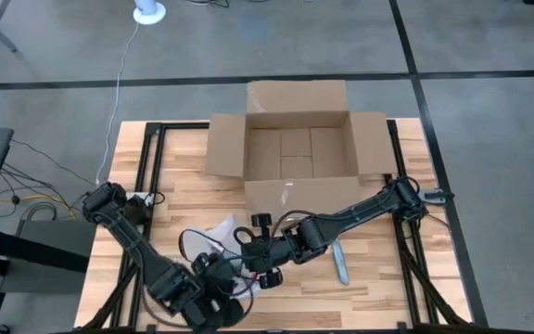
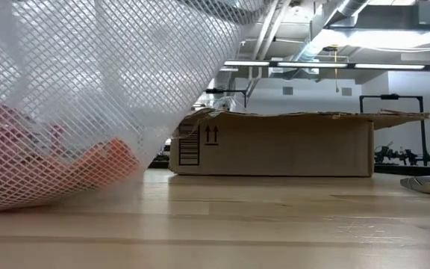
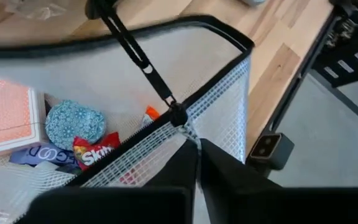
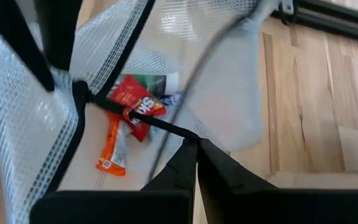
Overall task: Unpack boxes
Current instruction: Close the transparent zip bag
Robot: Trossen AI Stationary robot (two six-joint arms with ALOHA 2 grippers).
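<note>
Cardboard box [image 1: 297, 141] sits at the far side of the desk [image 1: 434, 269], centred, all four flaps folded out, open top showing a brown interior. Low view catches its side [image 2: 275, 146] w/ two up-arrows and a barcode print at the left end.

Both arms are working near the front edge, well apart from the box, on a clear mesh zip pouch w/ black trim [image 1: 219, 234].

Left pincer [image 1: 213, 311] sits at the near-front edge; in its wrist view the two fingers are pressed narrow together on the pouch's mesh edge [image 3: 166, 140] right by the black zipper seam. Inside the pouch from that side: an orange-pink card pack [image 3: 5, 121], a blue round patterned item [image 3: 73, 122], a red Skittles packet [image 3: 98, 152].

Right pincer [image 1: 260, 252] comes in from the right side of the desk, arm stretched across just in front of the box's near flap. Its fingers also sit close together, pinched on the pouch's black zipper pull. Red Skittles packet [image 4: 135, 99] and an orange wrapper [image 4: 114, 149] show thru the mesh.

Low view: pouch mesh [image 2: 88, 90] fills the left of frame, lifted, w/ orange-red contents sagging at the bottom, touching the desk.

A pale blue-grey tool [image 1: 340, 262] lies on the desk right of the right pincer.
</note>
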